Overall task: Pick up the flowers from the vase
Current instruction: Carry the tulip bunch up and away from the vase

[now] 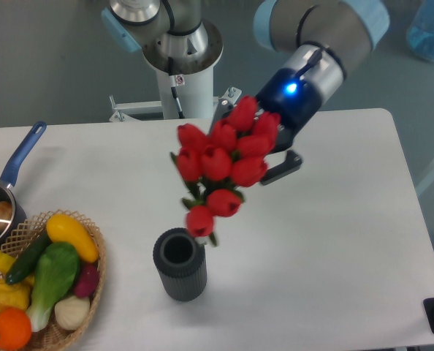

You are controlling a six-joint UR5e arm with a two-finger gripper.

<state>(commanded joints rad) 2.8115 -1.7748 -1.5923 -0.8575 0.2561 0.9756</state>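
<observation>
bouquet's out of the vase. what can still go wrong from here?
1. The flowers hang tilted from the gripper; the fingers are mostly hidden behind the blooms, so grip security can't be confirmed and the bunch may slip.
2. The lowest bloom sits just above the vase rim; a sideways or downward move could clip and tip it.

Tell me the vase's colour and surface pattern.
Dark grey with vertical ribbed sides, the vase shows best in the fixed camera view.
</observation>
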